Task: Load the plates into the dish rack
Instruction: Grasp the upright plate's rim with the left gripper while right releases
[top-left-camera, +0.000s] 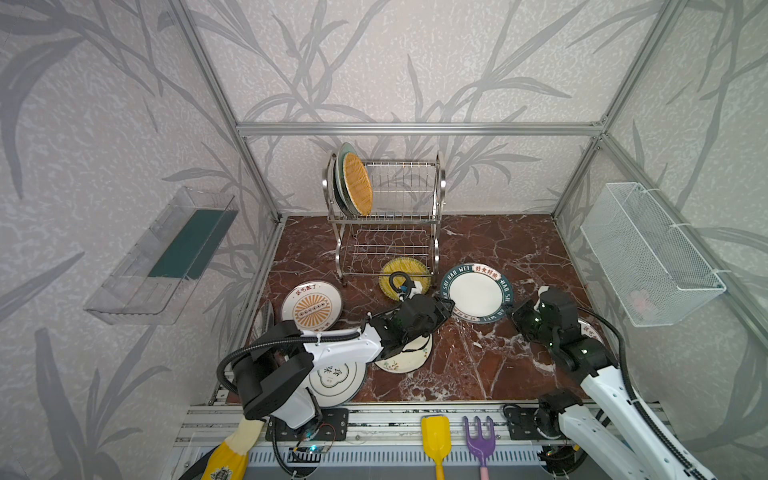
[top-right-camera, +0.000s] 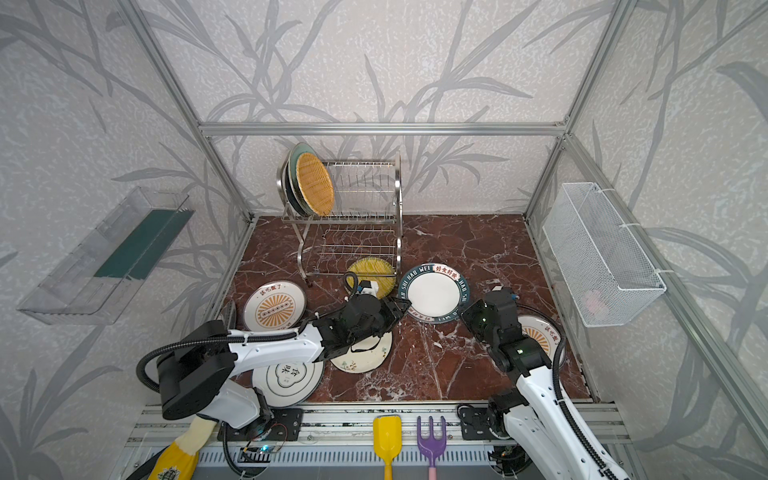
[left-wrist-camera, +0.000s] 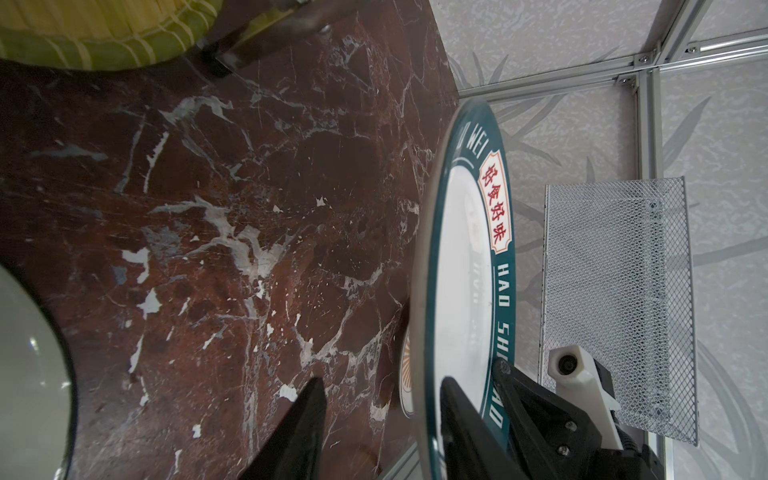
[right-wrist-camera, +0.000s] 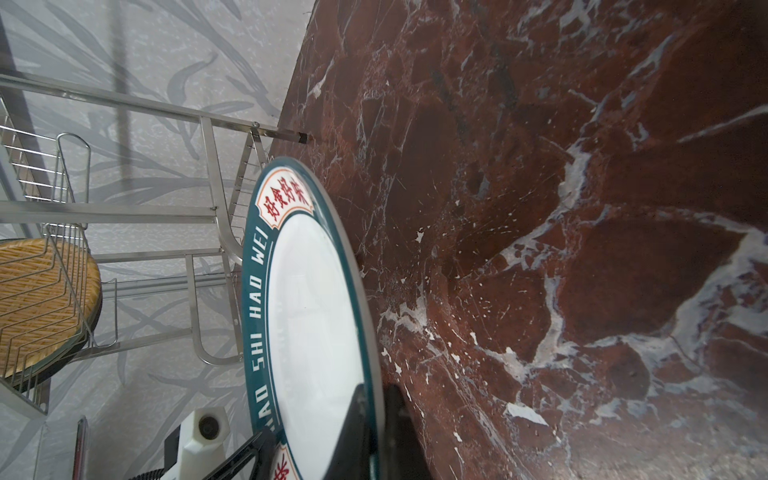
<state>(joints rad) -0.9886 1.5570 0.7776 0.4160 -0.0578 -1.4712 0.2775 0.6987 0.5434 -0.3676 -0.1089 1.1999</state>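
Yellow scoop (top-left-camera: 435, 436), purple fork (top-left-camera: 480, 440): toy-like tools, lying on the ribbed metal rail at the front edge.
White character plate (top-left-camera: 336, 382): round and glossy, with a dark ring and Chinese characters. It lies flat on the red-brown veined marble table (top-left-camera: 498, 241), partly under the left arm.
Cream floral plate (top-left-camera: 405, 359): small sprigs near the rim; flat, half hidden by the left wrist.
Left sunburst plate (top-left-camera: 311, 307): orange rays on white; flat near the table's left side.
Right sunburst plate (top-right-camera: 540, 336): flat, mostly covered by the right arm.
Left gripper (left-wrist-camera: 382, 382): black tapered fingers apart, straddling the rim of the teal-rimmed plate (left-wrist-camera: 461, 270); one is over the white face, the other clear of the underside.
Right gripper (right-wrist-camera: 376, 390): fingers pinched tight on the same rim.
Teal-rimmed plate: white centre, dark teal lettered band, red characters in cream panels. It is held tilted above the marble, in front of the rack and to its right.
Yellow striped plate (top-left-camera: 405, 270): ribbed rim; flat, partly beneath the rack's lower tier.
Dish rack (top-left-camera: 399, 195): shiny steel wire, two tiers, arched side frames, standing by the back wall. At the left end of the upper tier three plates stand upright: orange woven plate (top-left-camera: 358, 185), pale teal plate (top-left-camera: 342, 156), black plate (top-left-camera: 338, 197).
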